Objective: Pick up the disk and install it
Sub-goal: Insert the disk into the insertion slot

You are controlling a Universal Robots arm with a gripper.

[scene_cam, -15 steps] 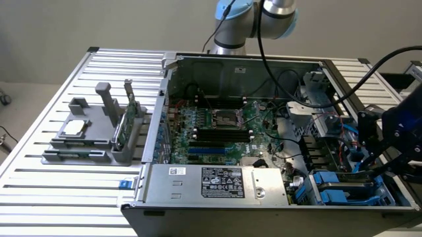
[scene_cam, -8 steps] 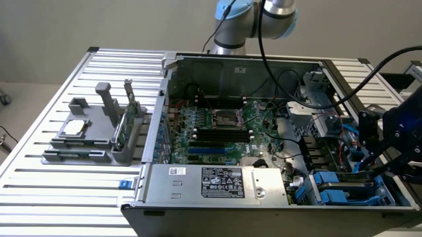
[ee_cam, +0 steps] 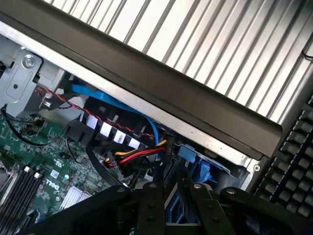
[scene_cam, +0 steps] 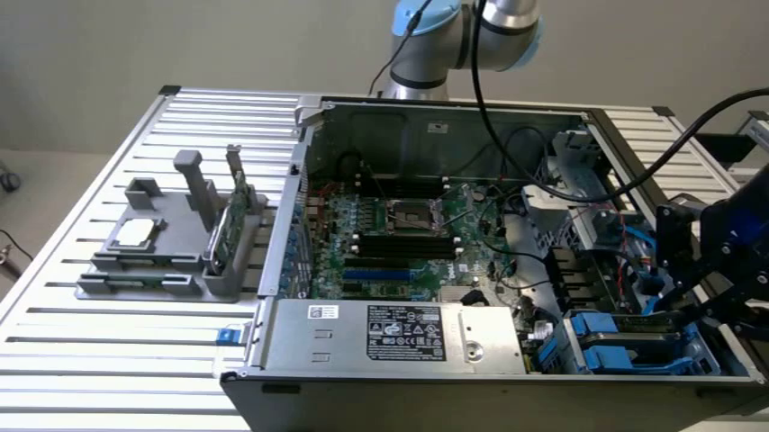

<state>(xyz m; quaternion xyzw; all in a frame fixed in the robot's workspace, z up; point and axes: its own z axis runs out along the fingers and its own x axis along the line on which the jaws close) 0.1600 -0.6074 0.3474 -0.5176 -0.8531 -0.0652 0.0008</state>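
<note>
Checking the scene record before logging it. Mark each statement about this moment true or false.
1. The computer case lies open, with its motherboard showing. True.
2. The grey holder stands on the exterior view's right of the case. False: it stands on the exterior view's left.
3. A green circuit card stands upright in the holder. True.
4. The gripper hovers over the holder. False: it is at the case's far side, on the exterior view's right, by the blue drive bays.
5. The silver chip lies inside the case. False: it rests on the holder.
</note>
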